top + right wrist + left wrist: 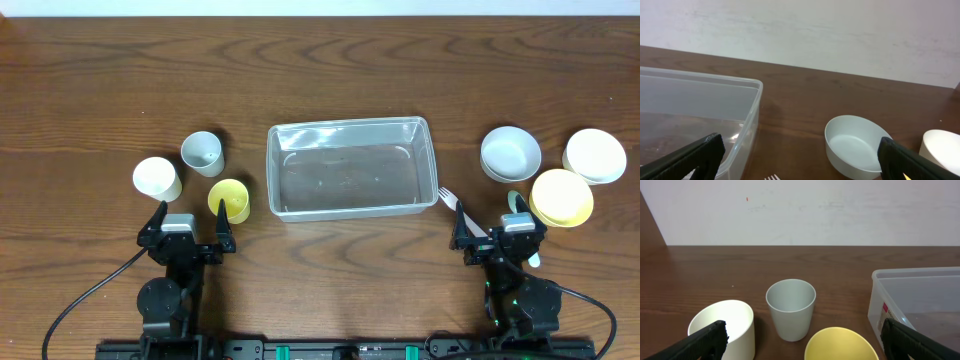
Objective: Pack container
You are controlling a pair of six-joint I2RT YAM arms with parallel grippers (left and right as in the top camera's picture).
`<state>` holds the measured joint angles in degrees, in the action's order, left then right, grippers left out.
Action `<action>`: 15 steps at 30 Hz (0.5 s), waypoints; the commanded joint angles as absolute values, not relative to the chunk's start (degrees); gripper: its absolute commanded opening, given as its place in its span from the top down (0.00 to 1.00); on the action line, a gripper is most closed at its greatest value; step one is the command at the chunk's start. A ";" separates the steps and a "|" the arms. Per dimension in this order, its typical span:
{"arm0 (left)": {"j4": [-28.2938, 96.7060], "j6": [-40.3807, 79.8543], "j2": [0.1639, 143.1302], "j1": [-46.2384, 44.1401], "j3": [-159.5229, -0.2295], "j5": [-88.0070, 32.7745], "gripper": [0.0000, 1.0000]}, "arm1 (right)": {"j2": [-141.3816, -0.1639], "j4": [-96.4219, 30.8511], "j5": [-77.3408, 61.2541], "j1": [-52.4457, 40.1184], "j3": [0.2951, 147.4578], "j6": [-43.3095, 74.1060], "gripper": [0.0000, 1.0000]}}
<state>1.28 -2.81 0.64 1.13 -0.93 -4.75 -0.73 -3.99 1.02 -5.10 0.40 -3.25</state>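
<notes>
Zero items packed | clear plastic rectangular container (347, 124) is sitting empty mid brown wooden desk (340, 60) | small cups (202, 152) and round bowls (510, 153) are waiting outside it | left pincer (190, 224) and right pincer (497, 235) are hanging spread apart, holding nothing

We see the clear plastic container (349, 168) lying upright at the table's middle, long side across our view, rounded corners and raised rim; it appears empty, though glare on its floor blurs that.
</notes>
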 commanded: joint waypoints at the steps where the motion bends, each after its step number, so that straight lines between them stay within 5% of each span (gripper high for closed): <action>1: 3.60 -2.31 0.34 1.43 -0.25 -6.02 0.02 | -0.40 -4.19 0.82 -4.45 0.32 -3.90 0.01; 15: 3.57 -2.33 0.34 1.43 -0.25 -6.02 0.02 | -0.40 -2.76 0.82 -4.45 0.32 -3.90 0.01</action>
<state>1.28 -2.81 0.64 1.13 -0.93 -4.75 -0.73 -3.53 1.02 -5.10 0.40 -3.25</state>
